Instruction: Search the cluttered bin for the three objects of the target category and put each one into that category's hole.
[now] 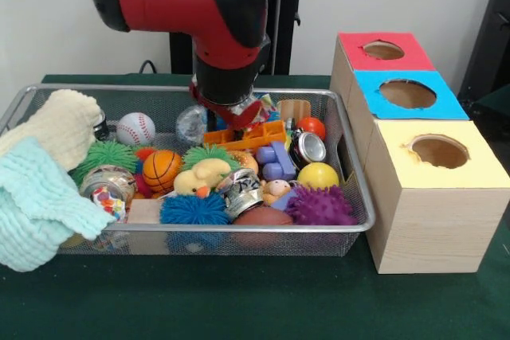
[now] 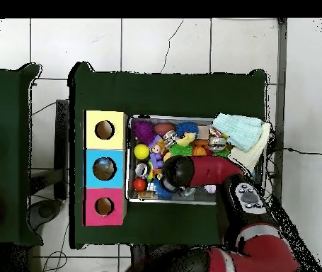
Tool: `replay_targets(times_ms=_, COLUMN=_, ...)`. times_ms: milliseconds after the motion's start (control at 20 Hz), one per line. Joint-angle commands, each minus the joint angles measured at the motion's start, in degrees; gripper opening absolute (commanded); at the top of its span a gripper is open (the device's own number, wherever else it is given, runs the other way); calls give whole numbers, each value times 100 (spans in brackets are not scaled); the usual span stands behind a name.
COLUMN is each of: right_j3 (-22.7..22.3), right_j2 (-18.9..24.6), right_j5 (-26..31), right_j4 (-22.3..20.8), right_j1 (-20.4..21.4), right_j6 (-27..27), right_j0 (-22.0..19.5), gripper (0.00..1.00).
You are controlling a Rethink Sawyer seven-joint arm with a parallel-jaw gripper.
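A wire mesh bin (image 1: 351, 197) holds a heap of toys. Among them are a baseball (image 1: 135, 127), a small basketball (image 1: 162, 169), a yellow ball (image 1: 318, 175), a red ball (image 1: 312, 126), a purple spiky ball (image 1: 321, 205) and a blue spiky ball (image 1: 194, 209). My gripper (image 1: 229, 111) is down in the clutter at the bin's back middle, beside an orange plastic toy (image 1: 255, 136); its tip is buried among the objects. Seen from overhead, the gripper (image 2: 180, 172) sits over the bin's box-side half. Three boxes with holes stand beside the bin: red (image 1: 383, 50), blue (image 1: 407, 93), yellow (image 1: 439, 150).
A cream cloth (image 1: 60, 123) and a mint cloth (image 1: 36, 205) hang over the bin's left end. A yellow duck (image 1: 201, 177), drink cans (image 1: 307, 147), purple blocks (image 1: 276, 161) and a wooden block (image 1: 144, 212) crowd the bin. The boxes (image 2: 105, 168) line one short side.
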State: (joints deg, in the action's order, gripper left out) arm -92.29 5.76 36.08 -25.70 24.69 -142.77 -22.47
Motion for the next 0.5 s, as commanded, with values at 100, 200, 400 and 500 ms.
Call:
replay_targets(times_ms=100, right_j3=1531, right_j2=-2647, right_j5=-2493, right_j4=-1813, right_j1=-1060, right_j6=-2570, right_j0=2042, gripper=100)
replay_targets(times_ms=200, right_j3=1557, right_j2=-2866, right_j5=-2632, right_j4=-1565, right_j1=-1130, right_j6=-2469, right_j0=2153, gripper=100)
replay_targets(times_ms=400, right_j3=1207, right_j2=-2663, right_j5=-2664, right_j4=-919, right_j1=-799, right_j6=-1765, right_j0=1982, gripper=100)
replay_targets(times_ms=500, right_j3=959, right_j2=-2557, right_j5=-2801, right_j4=-810, right_j1=-559, right_j6=-1422, right_j0=1814, gripper=100)
